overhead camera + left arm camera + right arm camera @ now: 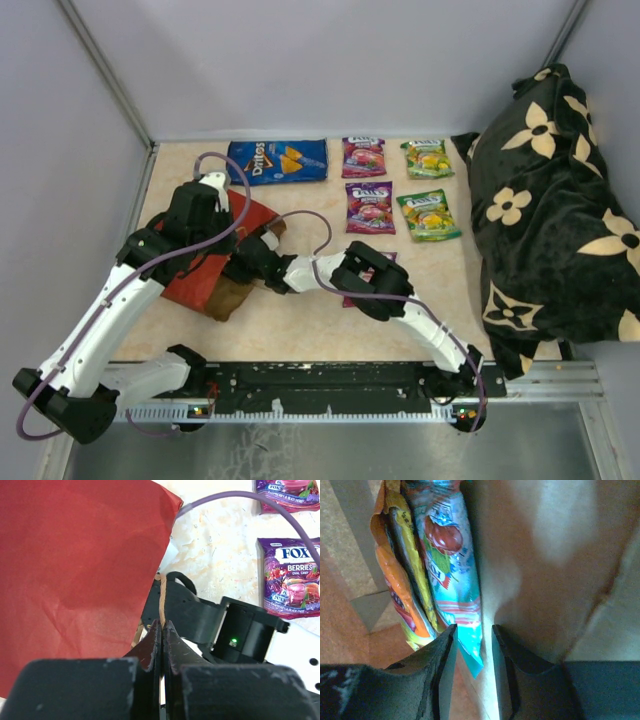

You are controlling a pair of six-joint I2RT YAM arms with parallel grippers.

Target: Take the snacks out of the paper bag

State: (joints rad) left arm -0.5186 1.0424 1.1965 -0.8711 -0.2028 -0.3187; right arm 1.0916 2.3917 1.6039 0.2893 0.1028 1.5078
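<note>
The red paper bag (200, 278) lies on its side at the left of the table. My left gripper (163, 624) is shut on its thin brown handle (161, 597), beside the red bag wall (75, 570). My right gripper (473, 640) is inside the bag, against the brown inner wall (545, 555). It is open, with the lower corner of a teal packet (452, 570) hanging between the fingers, untouched on the right side. An orange packet (395, 592) and a yellow one (415, 560) stand next to it. Outside lie a blue Doritos bag (278, 160), purple packets (369, 207) and green packets (429, 215).
A black flower-patterned cloth (545, 210) fills the right side of the table. Another purple packet (365, 277) lies partly under my right arm. Grey walls close in the table at the back and left. A purple cable (240, 497) crosses the left wrist view.
</note>
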